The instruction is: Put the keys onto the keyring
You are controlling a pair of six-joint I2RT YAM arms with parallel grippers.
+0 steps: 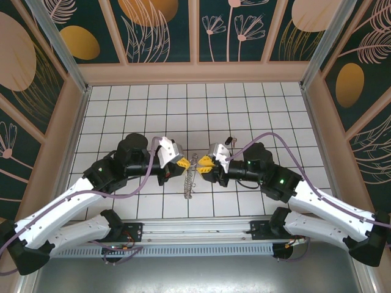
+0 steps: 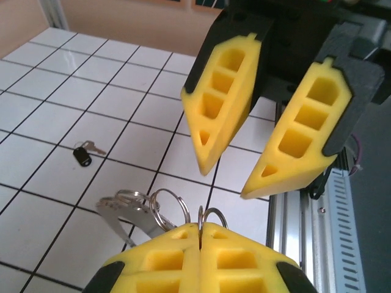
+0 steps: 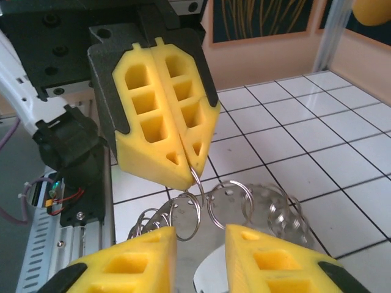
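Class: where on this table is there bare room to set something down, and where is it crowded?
Free: the tile rows along the back wall. Crowded: centre, where left gripper and right gripper meet at the keyring.

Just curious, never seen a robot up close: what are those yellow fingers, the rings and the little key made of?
The fingers: likely soft foam or rubbery plastic; matte yellow, moulded hollow cells. The rings: metal, probably steel; thin, silvery, shiny wire loops. The key: silvery metal blade, black head that looks plastic, too small to be sure.
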